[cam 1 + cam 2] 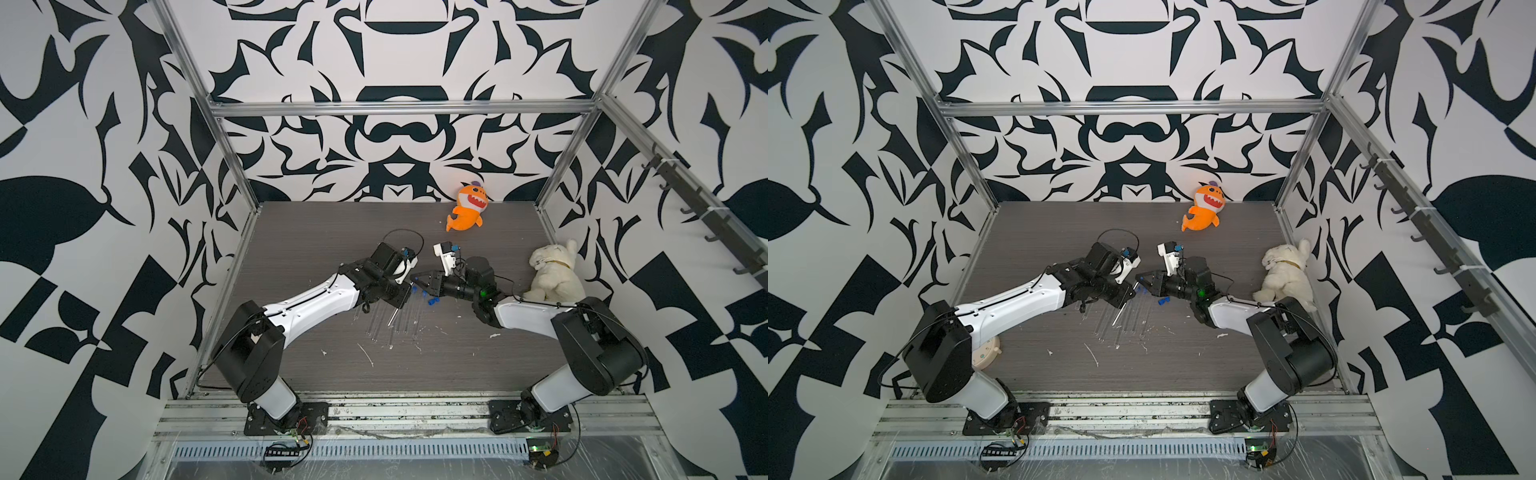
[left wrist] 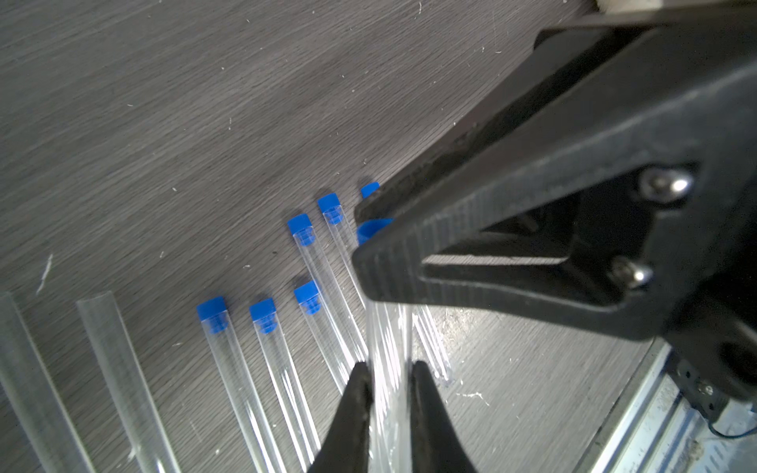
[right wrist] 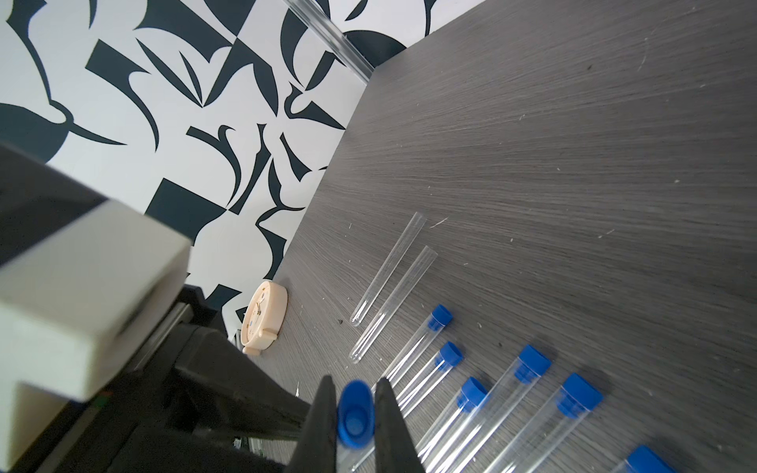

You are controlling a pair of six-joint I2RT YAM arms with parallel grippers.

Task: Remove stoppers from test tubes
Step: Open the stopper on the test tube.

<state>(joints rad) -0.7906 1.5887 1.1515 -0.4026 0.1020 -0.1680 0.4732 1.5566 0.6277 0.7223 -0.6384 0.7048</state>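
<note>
Over the grey table (image 2: 164,123), my left gripper (image 2: 389,368) pinches a clear tube (image 2: 389,327), my right gripper (image 3: 355,383) a round blue stopper (image 3: 355,417).

Both top views, nearly identical, look steeply down from high at the near side onto the whole desk (image 1: 316,232). Each wrist camera rides close over the desk, looking along the left fingers (image 2: 354,417) or the right fingers (image 3: 321,422); both share the row of capped test tubes (image 2: 243,389).
</note>
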